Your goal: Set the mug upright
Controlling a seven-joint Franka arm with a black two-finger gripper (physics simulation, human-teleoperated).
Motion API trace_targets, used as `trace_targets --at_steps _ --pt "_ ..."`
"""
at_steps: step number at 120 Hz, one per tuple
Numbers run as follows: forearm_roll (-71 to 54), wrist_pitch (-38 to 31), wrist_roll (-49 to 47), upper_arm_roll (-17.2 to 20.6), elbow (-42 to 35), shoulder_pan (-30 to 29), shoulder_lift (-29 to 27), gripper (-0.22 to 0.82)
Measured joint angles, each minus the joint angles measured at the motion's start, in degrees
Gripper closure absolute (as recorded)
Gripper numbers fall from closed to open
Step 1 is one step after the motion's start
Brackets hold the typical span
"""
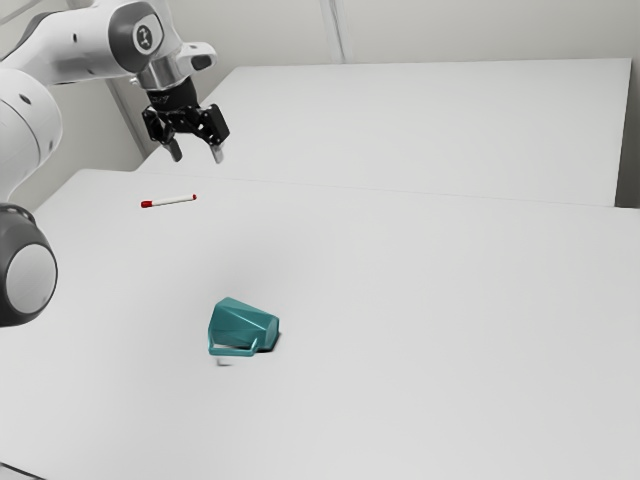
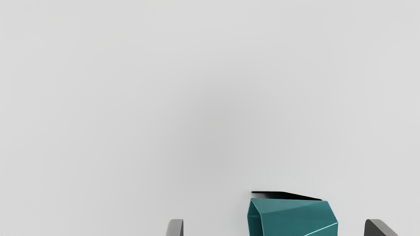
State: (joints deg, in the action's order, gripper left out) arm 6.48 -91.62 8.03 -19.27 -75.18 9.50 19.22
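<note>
Teal mug [image 1: 240,325] lies tipped on its side on a pale surface [image 1: 450,330], its faceted body catching the light. Seen in the exterior view, the long axis runs from the exterior view's left to its right, dipping slightly toward the camera at the base end. The wider mouth end points to the exterior view's left, the narrower base to the exterior view's right. The handle [image 1: 232,352] runs along the side nearest that camera.

Above the surface, the tool [image 1: 197,155] of a white robot arm [image 1: 70,50] hangs empty, its two fingertips standing wide apart and clear of the mug. The wrist view frames the mug's body beyond the fingertips and between their lines, its long axis running roughly from one finger's side to the other's. The dark opening faces one fingertip, across the larger gap; the base end faces the other, across the smaller one. A dark shadow edges one long side of the body.

A white marker with a red cap [image 1: 170,201] lies on the surface well apart from the mug, its capped end toward the exterior view's left.
</note>
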Motion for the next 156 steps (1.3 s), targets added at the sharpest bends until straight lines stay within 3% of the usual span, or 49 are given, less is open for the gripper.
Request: trace_targets --at_steps 37,53,81,103,125,156 --pt "-0.3 0.1 -0.6 -0.2 -2.3 -0.4 -2.4 0.0" --pt "0.3 -0.1 -0.7 -0.1 -13.0 -0.8 -9.5 0.0" --pt "5.5 -0.9 0.4 -4.5 -29.0 -1.7 -16.2 0.0" --pt "12.1 -1.3 4.7 -8.0 -37.0 -4.1 -17.0 0.0" --pt "17.0 -3.5 11.7 -8.9 -44.7 -5.5 -17.7 0.0" --pt "23.3 -10.6 23.6 -9.7 -48.5 -4.2 -17.6 0.0"
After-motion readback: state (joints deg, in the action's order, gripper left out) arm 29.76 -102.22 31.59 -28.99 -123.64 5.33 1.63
